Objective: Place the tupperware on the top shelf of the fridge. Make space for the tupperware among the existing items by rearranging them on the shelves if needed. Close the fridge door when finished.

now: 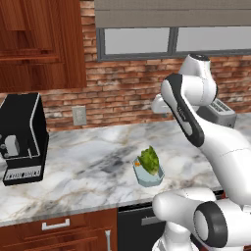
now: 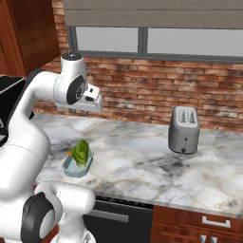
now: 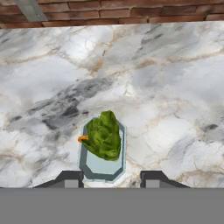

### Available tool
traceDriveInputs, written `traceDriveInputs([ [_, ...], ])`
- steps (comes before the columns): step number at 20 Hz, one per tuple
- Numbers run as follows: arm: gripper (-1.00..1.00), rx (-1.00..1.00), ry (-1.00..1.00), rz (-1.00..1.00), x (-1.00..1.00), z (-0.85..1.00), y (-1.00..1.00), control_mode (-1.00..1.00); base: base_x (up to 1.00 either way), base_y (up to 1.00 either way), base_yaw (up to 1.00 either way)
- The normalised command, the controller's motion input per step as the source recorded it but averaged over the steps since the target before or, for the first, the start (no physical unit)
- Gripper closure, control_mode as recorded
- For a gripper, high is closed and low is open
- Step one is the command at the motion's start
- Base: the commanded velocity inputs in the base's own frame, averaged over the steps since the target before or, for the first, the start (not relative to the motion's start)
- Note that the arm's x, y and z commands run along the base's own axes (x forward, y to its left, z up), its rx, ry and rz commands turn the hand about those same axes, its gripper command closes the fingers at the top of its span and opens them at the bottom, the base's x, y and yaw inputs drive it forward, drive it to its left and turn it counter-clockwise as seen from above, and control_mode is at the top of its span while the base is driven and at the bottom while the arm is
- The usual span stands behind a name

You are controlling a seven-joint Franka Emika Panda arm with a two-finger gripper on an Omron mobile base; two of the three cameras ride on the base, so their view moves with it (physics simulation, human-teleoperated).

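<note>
We see open tabletop (image 3: 175,87) all round tupperware (image 3: 102,148); toaster (image 2: 184,129) well right, coffee machine (image 1: 19,139) well left.

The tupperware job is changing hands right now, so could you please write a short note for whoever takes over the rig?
Tool: open and empty, hovering above the counter, its finger tips apart over the near end of the container.
Tupperware: the pale blue translucent octagonal tupperware, holding leafy green food and a small orange bit, sits untouched on the grey-veined marble counter near its front edge.
Nearby: the silver toaster stands to the right, and the black coffee machine to the left.
Done: approach above the tupperware only.
Left: descend, grasp, carry it to the fridge's top shelf, make room if needed, close the door.
</note>
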Motion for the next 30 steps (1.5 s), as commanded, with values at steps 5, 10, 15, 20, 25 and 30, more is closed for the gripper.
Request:
traceDriveInputs([
  [5,-1.00,-0.07,0.01,0.00,-0.11,-0.25,0.22,-1.00,0.00,0.00,0.00],
  [10,-1.00,-0.05,0.00,0.00,-0.19,-0.55,0.25,-1.00,0.00,0.00,0.00],
  [15,-1.00,0.00,0.00,0.00,-0.24,-0.61,0.04,-1.00,0.00,0.00,0.00],
  [20,-1.00,-0.01,0.01,-0.02,-0.31,-0.62,-0.02,-1.00,0.00,0.00,0.00],
  [25,-1.00,0.00,0.07,-0.04,-0.20,-0.50,-0.13,-1.00,0.00,0.00,0.00],
  [30,-1.00,0.00,0.06,-0.04,-0.09,-0.47,-0.18,-1.00,0.00,0.00,0.00],
])
